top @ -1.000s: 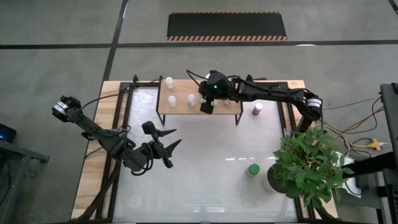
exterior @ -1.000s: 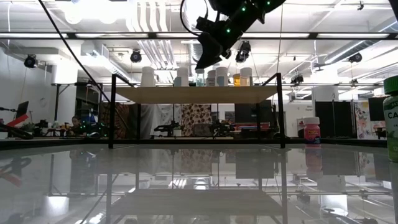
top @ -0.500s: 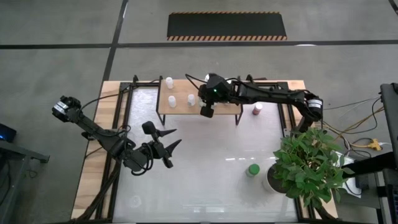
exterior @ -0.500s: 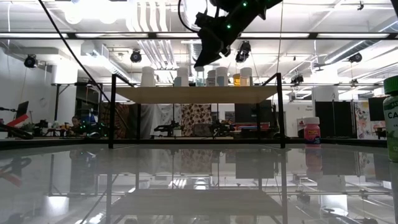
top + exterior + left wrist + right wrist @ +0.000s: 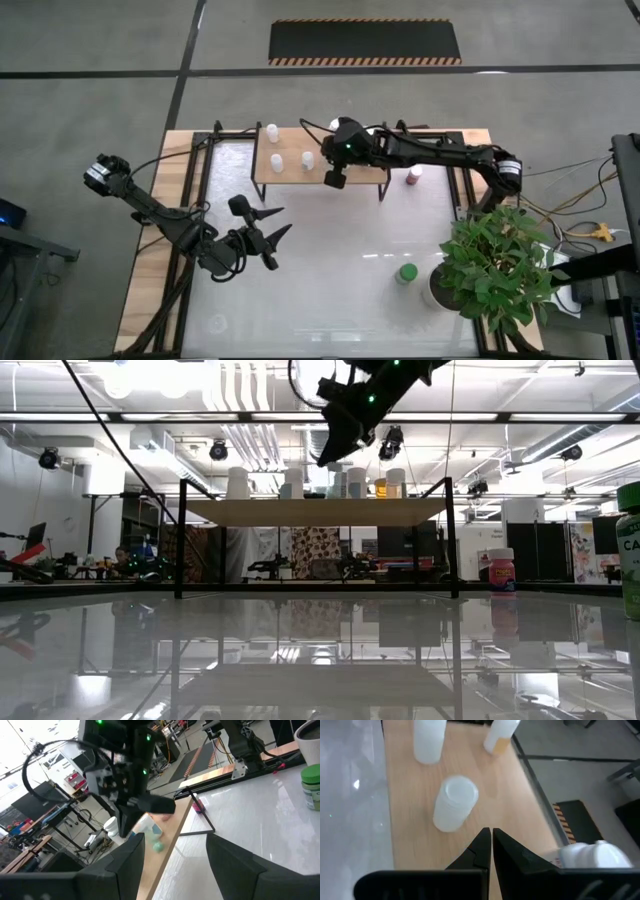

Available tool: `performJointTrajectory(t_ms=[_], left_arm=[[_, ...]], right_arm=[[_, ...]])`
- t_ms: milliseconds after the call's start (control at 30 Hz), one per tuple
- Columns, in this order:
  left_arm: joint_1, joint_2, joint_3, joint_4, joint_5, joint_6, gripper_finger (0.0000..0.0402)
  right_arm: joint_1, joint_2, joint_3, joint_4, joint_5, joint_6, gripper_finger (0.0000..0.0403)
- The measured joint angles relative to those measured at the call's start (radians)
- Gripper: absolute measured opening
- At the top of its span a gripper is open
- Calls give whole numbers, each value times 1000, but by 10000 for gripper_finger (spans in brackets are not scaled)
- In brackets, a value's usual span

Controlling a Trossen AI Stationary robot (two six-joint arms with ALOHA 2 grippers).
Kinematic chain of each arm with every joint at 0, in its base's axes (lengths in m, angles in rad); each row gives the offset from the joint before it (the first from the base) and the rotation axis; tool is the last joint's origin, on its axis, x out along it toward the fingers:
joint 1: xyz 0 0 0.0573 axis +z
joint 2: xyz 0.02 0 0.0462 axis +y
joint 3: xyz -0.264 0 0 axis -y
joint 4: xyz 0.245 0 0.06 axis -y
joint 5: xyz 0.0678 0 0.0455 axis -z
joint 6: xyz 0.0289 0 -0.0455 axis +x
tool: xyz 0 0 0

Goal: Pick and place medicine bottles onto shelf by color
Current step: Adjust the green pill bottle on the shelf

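The shelf (image 5: 350, 170) is a light-wood board on black legs at the far middle of the table. Several white medicine bottles (image 5: 276, 162) and an orange one (image 5: 380, 487) stand on it. A pink bottle (image 5: 414, 176) stands on the table right of the shelf, and a green bottle (image 5: 406, 273) stands near the plant. My right gripper (image 5: 334, 180) hovers shut over the shelf's near edge, above and beside a white bottle (image 5: 454, 802), holding nothing. My left gripper (image 5: 286, 218) waits open above the table's left half, pointing toward the shelf.
A potted green plant (image 5: 495, 265) fills the table's near right corner. The glossy white tabletop (image 5: 340, 270) between the shelf and the near edge holds only the green bottle. Black frame rails run along both table sides.
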Motion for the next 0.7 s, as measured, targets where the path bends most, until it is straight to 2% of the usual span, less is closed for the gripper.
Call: performJointTrajectory(t_ms=[300,500,700], left_arm=[[0,0,0,0,0,16,195],[0,0,0,0,0,16,195],[0,0,0,0,0,16,195]], right_arm=[[25,-73,8,-38,-7,38,9],[47,-103,8,-169,-85,51,9],[51,-105,8,-254,-78,77,9]])
